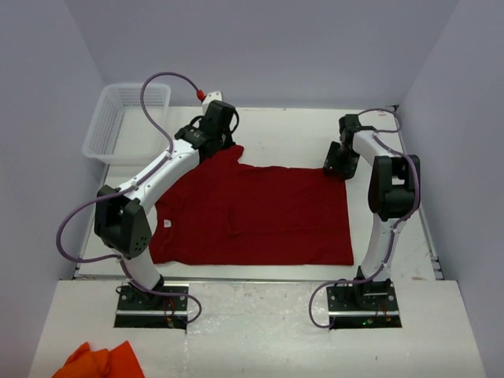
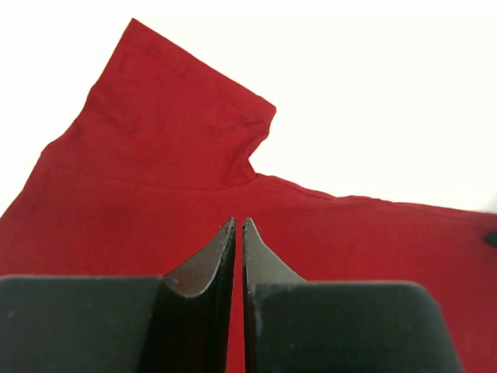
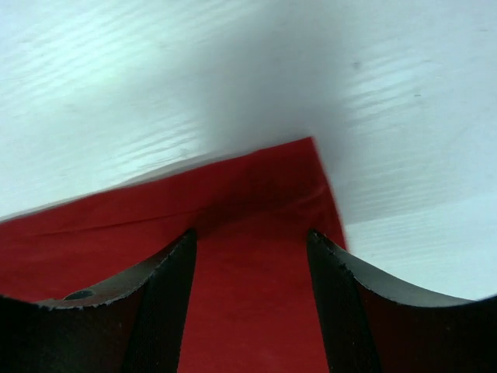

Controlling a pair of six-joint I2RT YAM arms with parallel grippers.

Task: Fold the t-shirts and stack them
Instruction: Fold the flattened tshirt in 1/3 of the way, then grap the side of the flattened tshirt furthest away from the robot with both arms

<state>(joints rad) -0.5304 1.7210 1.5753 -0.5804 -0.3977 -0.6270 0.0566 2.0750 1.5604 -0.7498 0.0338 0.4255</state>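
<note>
One red t-shirt (image 1: 260, 216) lies partly folded on the bench (image 1: 291, 134), collar end toward the left arm, hem toward the right. Its far sleeve sticks out. No sleeve shows along the near edge, as that side is folded in.

Progress, as I judge it: early. The near side is already folded in over the body, and no stack exists.

Left claw (image 1: 208, 138) sits at the far sleeve. In its wrist view it (image 2: 238, 224) is closed to a thin slit over the red cloth. I cannot tell whether any fabric is pinched.

Right claw (image 1: 339, 164) is at the far hem corner. Its wrist view shows it (image 3: 252, 233) spread wide and straddling that corner, gripping nothing.

Count:
- red t-shirts: one
- orange cloth (image 1: 101, 361): one crumpled piece on the near ledge, possibly a second shirt awaiting its turn
- white basket (image 1: 101, 130): one, at the far left
- claws: two
</note>
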